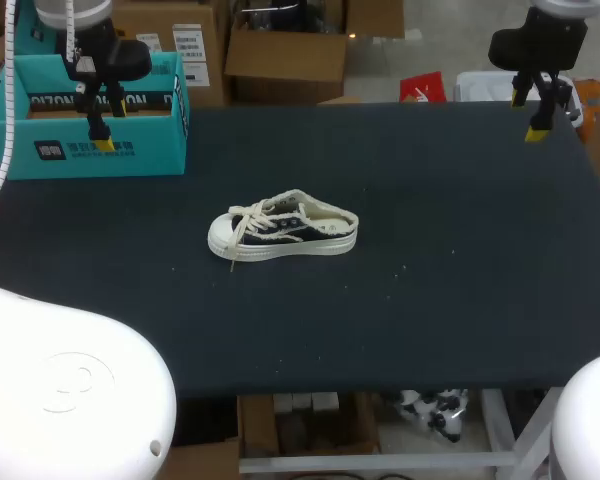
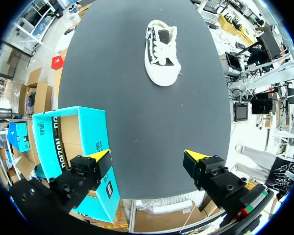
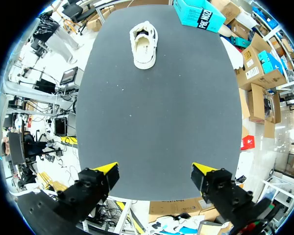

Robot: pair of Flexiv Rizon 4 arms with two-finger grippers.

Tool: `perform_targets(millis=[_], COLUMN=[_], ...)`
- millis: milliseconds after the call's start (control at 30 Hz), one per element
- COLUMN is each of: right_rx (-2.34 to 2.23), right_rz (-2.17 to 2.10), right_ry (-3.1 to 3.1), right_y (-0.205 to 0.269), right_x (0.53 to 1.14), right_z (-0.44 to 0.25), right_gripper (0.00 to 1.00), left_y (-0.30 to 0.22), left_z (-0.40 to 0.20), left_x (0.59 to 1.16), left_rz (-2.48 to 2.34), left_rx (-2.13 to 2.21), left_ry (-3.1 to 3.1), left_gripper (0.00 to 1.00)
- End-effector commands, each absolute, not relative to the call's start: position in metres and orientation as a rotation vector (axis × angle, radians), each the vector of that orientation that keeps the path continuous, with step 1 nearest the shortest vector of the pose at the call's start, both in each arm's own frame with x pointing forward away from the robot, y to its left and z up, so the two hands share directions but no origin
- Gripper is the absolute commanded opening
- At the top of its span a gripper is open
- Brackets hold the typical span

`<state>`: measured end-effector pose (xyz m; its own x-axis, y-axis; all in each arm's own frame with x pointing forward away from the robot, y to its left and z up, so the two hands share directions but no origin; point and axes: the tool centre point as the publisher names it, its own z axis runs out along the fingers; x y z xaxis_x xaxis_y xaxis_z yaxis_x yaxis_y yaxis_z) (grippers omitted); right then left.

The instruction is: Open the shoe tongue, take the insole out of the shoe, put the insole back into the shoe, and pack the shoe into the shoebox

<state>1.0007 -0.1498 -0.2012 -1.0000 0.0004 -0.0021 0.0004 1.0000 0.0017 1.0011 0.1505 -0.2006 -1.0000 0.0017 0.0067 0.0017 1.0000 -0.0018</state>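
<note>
**Head view.** A low canvas shoe lies on its sole at the centre of the frame on the dark bench. Its toe points to the frame's left and its laces are loose. A teal shoebox sits open at the upper left corner. The left gripper hangs over the bench beside the box with its 2 yellow tips apart and nothing between them. The right gripper hangs at the upper right, above the bench's far edge, also spread and empty. Both are well apart from the shoe.

**Left wrist view.** The left gripper shows 2 fingers set wide, with bare bench between them. The shoebox lies just beside and partly under 1 finger, its cardboard inside showing. The shoe is far ahead of the gripper, toe towards it.

**Right wrist view.** The right gripper is likewise held wide over the bench's near edge and grips nothing. The shoe lies far ahead, heel towards the gripper. The shoebox stands beyond the shoe, off to 1 side at the bench's far corner.
</note>
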Motion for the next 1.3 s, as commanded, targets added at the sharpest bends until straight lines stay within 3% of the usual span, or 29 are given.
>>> perform_targets(millis=[33, 800, 1300], right_rx=[0.0, -0.002, 0.062], right_rz=[0.001, 0.082, 0.579], right_ry=[3.14, 3.114, 3.068], right_y=[-0.15, -0.146, -0.081], right_x=[1.0, 0.998, 0.96], right_z=[-0.201, -0.204, -0.271], right_gripper=[1.0, 1.0, 1.0], left_y=[0.15, 0.143, 0.121], left_z=[-0.201, -0.201, -0.227], left_x=[1.001, 0.992, 0.961], left_rz=[0.001, -0.058, 0.155], left_rx=[-0.002, 0.043, 0.785], left_ry=[-3.136, -3.154, -2.974], left_gripper=[1.0, 1.0, 1.0])
